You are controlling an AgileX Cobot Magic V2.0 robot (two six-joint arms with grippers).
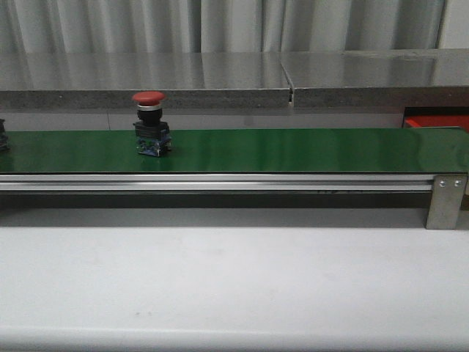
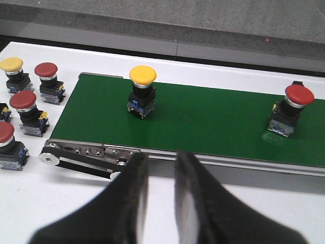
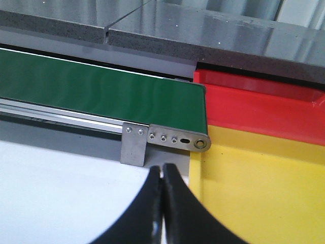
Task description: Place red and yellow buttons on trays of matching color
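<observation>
A red button (image 1: 149, 121) stands upright on the green belt (image 1: 293, 150); the left wrist view shows this red button (image 2: 290, 108) too, with a yellow button (image 2: 141, 89) on the same belt nearer its end roller. My left gripper (image 2: 161, 160) hovers over the white table just in front of the belt rail, open, with nothing between its fingers. My right gripper (image 3: 162, 170) is shut and empty, over the table beside the yellow tray (image 3: 264, 188). The red tray (image 3: 254, 104) lies behind the yellow one, past the belt's end. Neither gripper shows in the front view.
Several spare buttons stand on the table off the belt's left end, among them a yellow one (image 2: 12, 71) and a red one (image 2: 47, 81). A metal bracket (image 3: 133, 145) holds the belt rail. A grey ledge (image 1: 234, 77) runs behind the belt.
</observation>
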